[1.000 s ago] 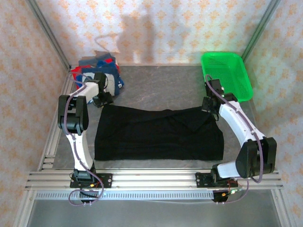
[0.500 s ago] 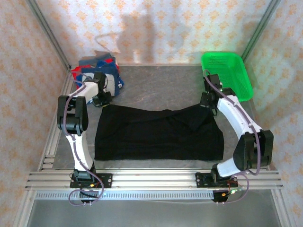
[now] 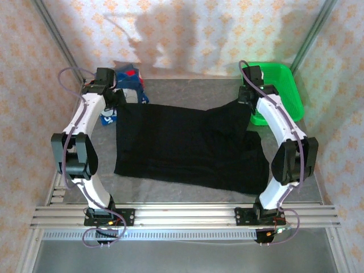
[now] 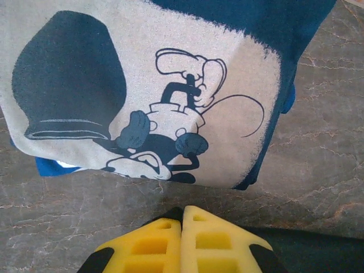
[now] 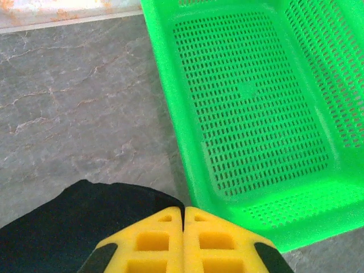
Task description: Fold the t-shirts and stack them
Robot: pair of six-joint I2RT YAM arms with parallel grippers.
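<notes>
Spread over the middle of the desk [image 3: 182,94]: a large black t-shirt [image 3: 187,145], near hem toward 6 o'clock, far edge raised toward 12 o'clock between the two arms.

At 11 o'clock, left gripper [image 3: 116,98], yellow fingers pressed together and clamped on the far-left corner of the black t-shirt. From the left wrist, same gripper [image 4: 182,210] low in view, dark cloth [image 4: 307,250] showing at its 4 o'clock. Toward 12 o'clock from it, folded on top of a stack of t-shirts, a navy t-shirt [image 4: 170,114] with a white cartoon print.

At 1 o'clock, right gripper [image 3: 245,96], likewise closed tight on the far-right corner. From the right wrist, gripper [image 5: 183,211] with black cloth [image 5: 68,227] at its 8 o'clock. Green mesh basket [image 3: 281,85] just beside it at 2 o'clock, its base on the desk [image 5: 74,85].
</notes>
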